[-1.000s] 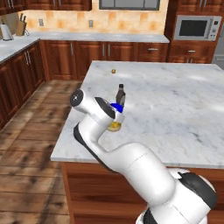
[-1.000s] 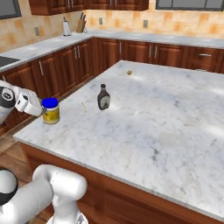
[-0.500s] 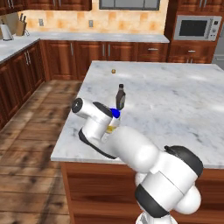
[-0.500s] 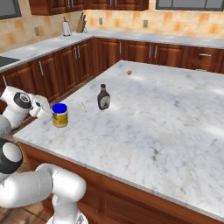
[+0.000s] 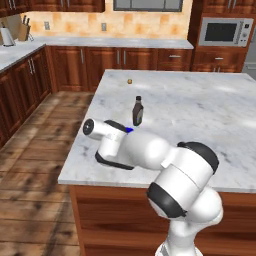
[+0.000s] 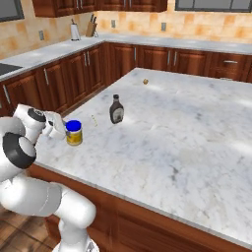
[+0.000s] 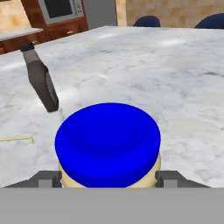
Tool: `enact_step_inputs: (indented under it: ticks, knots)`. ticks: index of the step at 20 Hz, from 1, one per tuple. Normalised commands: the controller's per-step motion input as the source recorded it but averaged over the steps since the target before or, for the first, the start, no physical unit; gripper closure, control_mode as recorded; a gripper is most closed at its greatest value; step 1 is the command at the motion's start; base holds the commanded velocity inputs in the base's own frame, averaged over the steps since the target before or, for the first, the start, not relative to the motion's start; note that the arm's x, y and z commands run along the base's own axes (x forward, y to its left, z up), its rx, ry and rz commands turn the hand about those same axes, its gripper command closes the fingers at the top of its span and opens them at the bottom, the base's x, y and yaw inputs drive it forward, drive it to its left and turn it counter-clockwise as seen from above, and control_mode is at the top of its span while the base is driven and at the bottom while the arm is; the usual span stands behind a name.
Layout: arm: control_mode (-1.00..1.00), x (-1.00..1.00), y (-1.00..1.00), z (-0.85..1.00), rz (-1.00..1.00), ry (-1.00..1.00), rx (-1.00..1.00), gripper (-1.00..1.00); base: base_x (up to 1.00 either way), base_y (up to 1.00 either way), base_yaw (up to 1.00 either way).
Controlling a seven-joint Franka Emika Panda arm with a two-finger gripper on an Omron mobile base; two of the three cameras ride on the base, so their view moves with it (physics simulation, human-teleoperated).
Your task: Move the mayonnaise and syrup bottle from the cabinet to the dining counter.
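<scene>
Gripper [image 7: 108,178] straddles the mayonnaise [image 7: 108,144]: in the hand view one dark finger tip sits at each lower flank of the pale jar body, under the blue lid. The pads hold the jar; the jaws are apart by about the jar's width.

Jar is held upright over the dining counter [image 6: 197,142], near its left edge, left of centre in the right base view [image 6: 74,132]. Syrup bottle [image 6: 116,109] upright on the marble, just up and right of the jar, apart from it; in the hand view it leans at upper left [image 7: 40,78].

Judgement: only the bottle looks delivered, and the step in hand is lowering the jar to the counter. To do it well:
- once the jar rests on the marble, spread the fingers evenly, so neither pad drags the jar sideways
- then back the hand straight out along its own axis, away from the jar, toward the counter edge
- no lift or swing until the tips clear the lid
- keep away from the bottle, a tall narrow thing likely to tip

Arm pose: in the left base view the forearm lies low and nearly level across the near counter edge, wrist at centre left; the hand [image 6: 55,124] points horizontally at the jar
</scene>
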Motion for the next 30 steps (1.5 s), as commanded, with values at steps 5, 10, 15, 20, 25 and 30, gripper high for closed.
enact_step_inputs:
  ticks: [5, 10, 15, 20, 25, 30]
  knots:
    - [-1.00, 0.39, 0.00, -0.30, -0.05, -0.06, 0.00, 1.00, 0.00, 0.00, 0.00]
    - [-1.00, 0.29, 0.05, -0.27, -0.06, -0.05, 0.00, 1.00, 0.00, 0.00, 0.00]
    - [-1.00, 0.29, 0.04, -0.24, -0.06, -0.03, 0.00, 1.00, 0.00, 0.00, 0.00]
    - [-1.00, 0.12, 0.03, -0.27, -0.06, -0.02, 0.00, 1.00, 0.00, 0.00, 0.00]
    - [-1.00, 0.00, 0.12, -0.32, -0.06, -0.03, 0.00, -1.00, 0.00, 0.00, 0.00]
    - [-1.00, 0.00, 0.00, -0.23, -0.06, -0.06, 0.00, -1.00, 0.00, 0.00, 0.00]
